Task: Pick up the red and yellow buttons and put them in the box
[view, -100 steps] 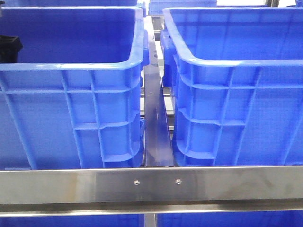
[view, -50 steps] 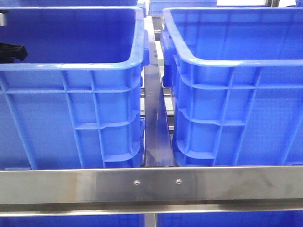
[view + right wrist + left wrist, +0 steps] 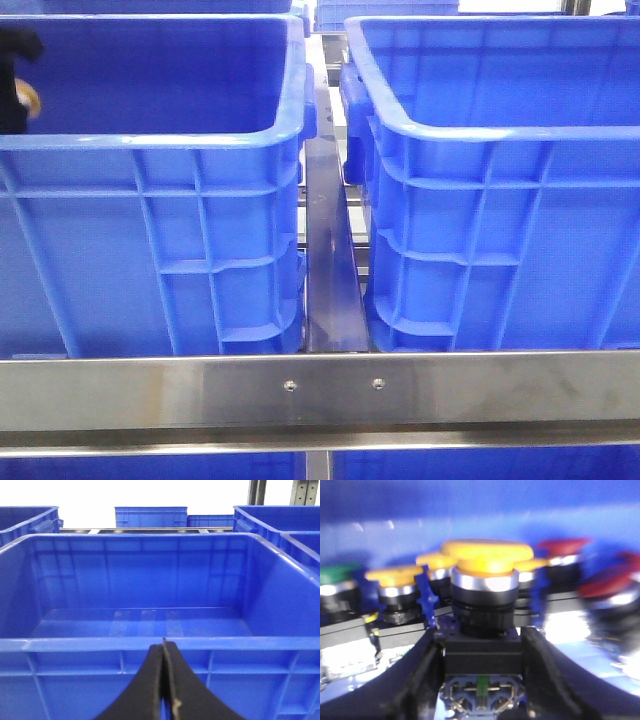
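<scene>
My left gripper [image 3: 482,639] is shut on the black body of a yellow button [image 3: 487,557], with a finger on each side. Behind it lie more yellow buttons [image 3: 395,575], red buttons [image 3: 565,547] and a green one [image 3: 337,575] on a blue crate floor. In the front view the left gripper [image 3: 12,70] shows at the far left inside the left crate [image 3: 200,140], with the yellow button [image 3: 27,98] at its tip. My right gripper [image 3: 164,647] is shut and empty, just outside the near rim of the empty blue box [image 3: 75,644], the right crate [image 3: 480,130] in the front view.
A steel rail [image 3: 320,390] runs across the front below both crates. A metal strip [image 3: 328,260] fills the narrow gap between them. More blue crates [image 3: 150,516] stand behind and to the sides.
My left gripper has risen inside the left crate, and the yellow button now shows at its tip. The right side has not changed.
</scene>
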`<state>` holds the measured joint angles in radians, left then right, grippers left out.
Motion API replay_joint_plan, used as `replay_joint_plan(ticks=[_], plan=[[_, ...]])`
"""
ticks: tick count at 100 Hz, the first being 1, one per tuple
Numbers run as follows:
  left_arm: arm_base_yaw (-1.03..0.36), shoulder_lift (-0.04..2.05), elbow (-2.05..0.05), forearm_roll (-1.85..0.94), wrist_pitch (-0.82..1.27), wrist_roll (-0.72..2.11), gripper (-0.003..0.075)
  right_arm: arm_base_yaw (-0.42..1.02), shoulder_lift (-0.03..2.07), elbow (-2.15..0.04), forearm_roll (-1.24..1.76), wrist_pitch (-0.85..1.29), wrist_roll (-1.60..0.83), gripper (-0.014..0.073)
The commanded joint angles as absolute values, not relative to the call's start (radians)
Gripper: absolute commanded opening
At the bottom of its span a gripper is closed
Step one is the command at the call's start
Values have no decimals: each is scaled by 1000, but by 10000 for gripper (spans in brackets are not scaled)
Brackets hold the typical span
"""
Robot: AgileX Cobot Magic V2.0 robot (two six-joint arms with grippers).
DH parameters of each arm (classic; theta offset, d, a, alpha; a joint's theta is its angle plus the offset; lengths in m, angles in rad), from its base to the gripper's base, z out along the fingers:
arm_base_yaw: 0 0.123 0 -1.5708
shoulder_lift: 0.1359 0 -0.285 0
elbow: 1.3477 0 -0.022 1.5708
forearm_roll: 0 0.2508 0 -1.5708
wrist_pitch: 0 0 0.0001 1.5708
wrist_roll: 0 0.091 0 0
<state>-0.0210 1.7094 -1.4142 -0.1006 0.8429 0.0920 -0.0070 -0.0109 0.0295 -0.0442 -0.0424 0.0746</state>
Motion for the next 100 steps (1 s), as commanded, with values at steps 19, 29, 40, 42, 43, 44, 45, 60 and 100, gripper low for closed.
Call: replay_joint_plan(ticks=[19, 29, 40, 42, 43, 44, 45, 60, 100], plan=[[-24, 1546, -1446, -405, 869, 375, 178, -10, -34, 12, -43, -124, 68, -68], [-24, 1528, -1446, -573, 916, 509, 178, -10, -34, 12, -43, -124, 68, -68], [-31, 1528, -1446, -755, 983, 640, 178, -10, -34, 12, -43, -124, 68, -68], [-35, 1528, -1446, -779, 995, 655, 178, -10, -34, 12, -43, -124, 68, -68], [-40, 1528, -1446, -792, 999, 658, 178, -10, -34, 12, -43, -124, 68, -68], [-42, 1528, -1446, -798, 1002, 657, 178, -10, -34, 12, -43, -124, 68, -68], [-44, 1528, -1446, -803, 1008, 657, 178, -10, -34, 12, -43, -124, 68, -68], [-131, 1528, -1446, -865, 1048, 665, 178, -10, -34, 12, -43, -124, 68, -68], [-443, 1543, -1446, -899, 982, 667, 178, -10, -34, 12, -43, -124, 68, -68]])
